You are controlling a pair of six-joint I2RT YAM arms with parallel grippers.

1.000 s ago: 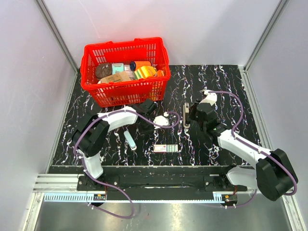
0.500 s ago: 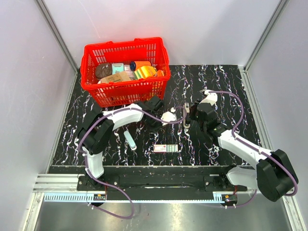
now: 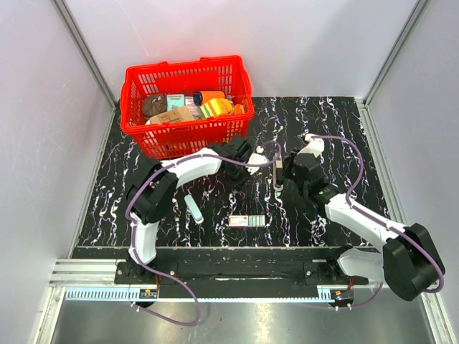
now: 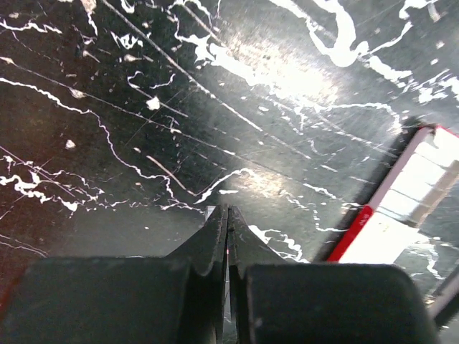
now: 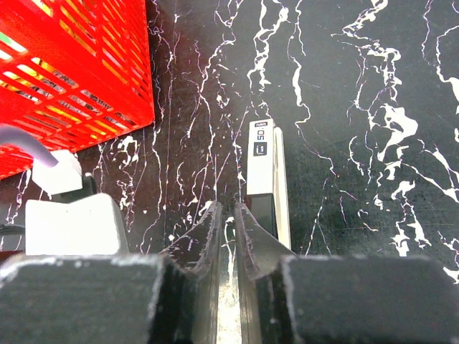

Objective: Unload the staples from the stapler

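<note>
Lying flat on the black marbled tabletop (image 3: 344, 136), near the middle and a little toward the right arm's side, the stapler (image 5: 260, 161) points lengthwise away from the arms, with a pale strip running along its right edge. It looks closed, and no loose staples show anywhere around it. I cannot tell whether its tray has been slid out at all, so by my reading the unloading is barely begun: the magazine has to be opened and the strip of staples drawn or tipped out. The right claw (image 5: 228, 213) hovers well above the tabletop beside the far part of the stapler, not touching it. Its fingers are drawn nearly together with only a slim gap between them. A bright sliver shows in that gap, but I cannot tell whether they are pinching anything. The left claw (image 4: 226, 211) is clenched on nothing, its tips just above bare tabletop to the left of the stapler. Near the arms, in front of the stapler, lies a small red-and-white box (image 3: 246, 221). A pale blue bar (image 3: 193, 208) lies farther left, and a red basket (image 3: 183, 66) full of oddments stands at the far left, well apart from the work.
</note>
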